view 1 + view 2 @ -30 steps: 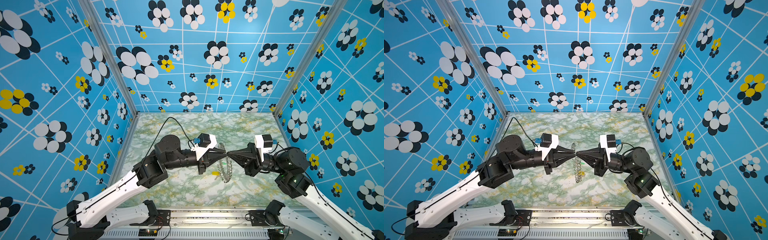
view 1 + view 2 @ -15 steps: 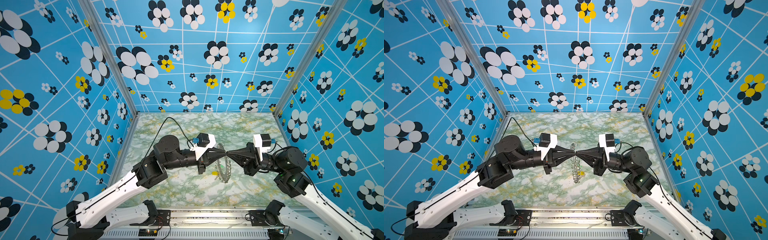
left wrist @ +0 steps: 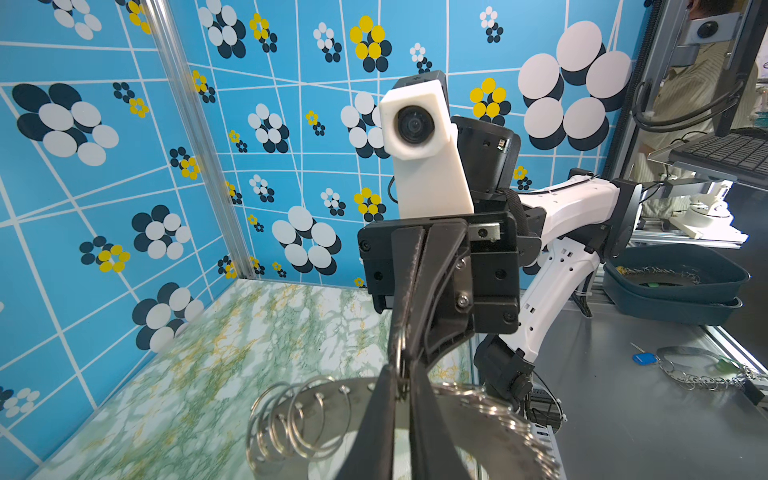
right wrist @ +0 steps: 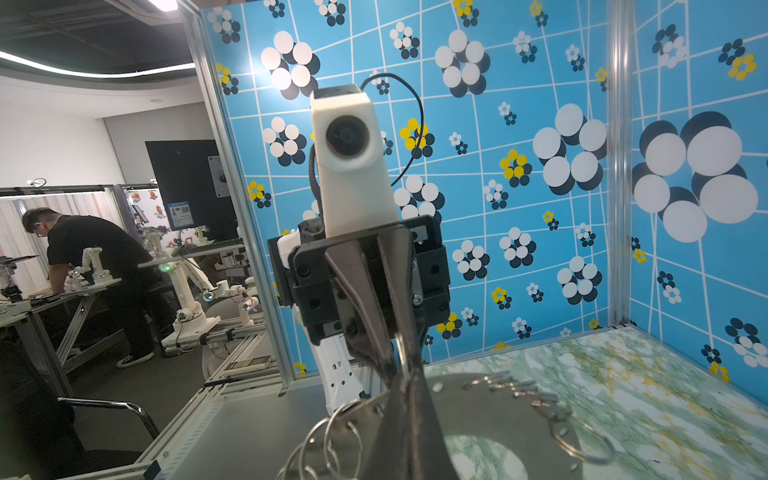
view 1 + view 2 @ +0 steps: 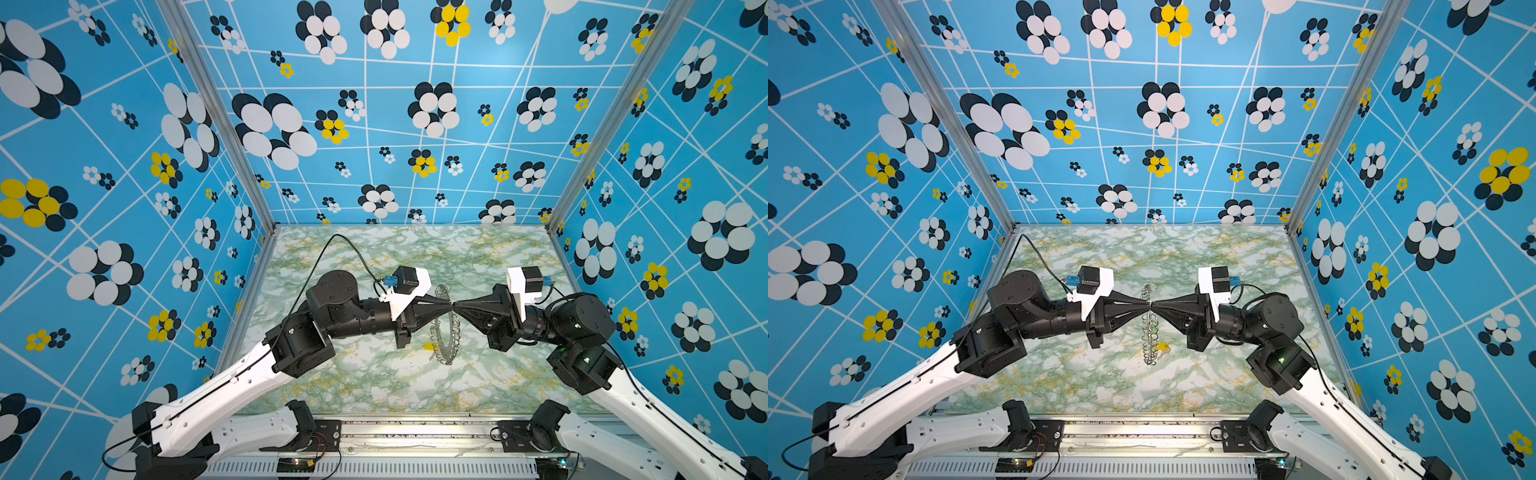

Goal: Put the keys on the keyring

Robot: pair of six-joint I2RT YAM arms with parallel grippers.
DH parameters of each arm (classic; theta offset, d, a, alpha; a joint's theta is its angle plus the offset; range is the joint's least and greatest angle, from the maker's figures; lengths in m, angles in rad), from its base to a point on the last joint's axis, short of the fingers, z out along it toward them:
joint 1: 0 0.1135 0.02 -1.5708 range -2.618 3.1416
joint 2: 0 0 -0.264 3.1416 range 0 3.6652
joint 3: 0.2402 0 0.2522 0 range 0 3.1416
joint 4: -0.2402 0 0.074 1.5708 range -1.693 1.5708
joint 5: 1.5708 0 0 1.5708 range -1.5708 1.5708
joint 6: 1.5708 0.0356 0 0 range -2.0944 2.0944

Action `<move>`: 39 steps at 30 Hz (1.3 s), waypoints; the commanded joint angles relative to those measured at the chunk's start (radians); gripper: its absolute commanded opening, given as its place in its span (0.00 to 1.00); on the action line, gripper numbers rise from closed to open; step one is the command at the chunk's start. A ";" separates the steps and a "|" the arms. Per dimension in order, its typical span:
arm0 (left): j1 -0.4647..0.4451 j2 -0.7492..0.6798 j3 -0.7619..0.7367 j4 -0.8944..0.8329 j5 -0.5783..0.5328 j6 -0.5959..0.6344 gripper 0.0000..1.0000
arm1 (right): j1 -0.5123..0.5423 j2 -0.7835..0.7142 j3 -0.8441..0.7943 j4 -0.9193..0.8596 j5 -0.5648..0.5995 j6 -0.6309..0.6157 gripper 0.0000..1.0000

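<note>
Keyring (image 5: 446, 328) held up on edge above the surface (image 5: 374, 374), so loops hang free; left gripper (image 5: 451, 306) & right gripper (image 5: 456, 307) pinch its rim from opposite sides; yellow key (image 5: 1161, 345) dangles low

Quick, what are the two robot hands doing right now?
Left gripper: shut on a wire loop of the keyring.
Right gripper: shut on the keyring too.

Green key (image 5: 1154, 331) mostly hidden behind keyring (image 5: 1149, 328), seen edge-on.
</note>
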 commanded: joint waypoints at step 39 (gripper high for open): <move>0.005 -0.082 0.053 -0.442 -0.165 0.157 0.00 | -0.002 -0.068 -0.009 -0.550 0.207 -0.103 0.99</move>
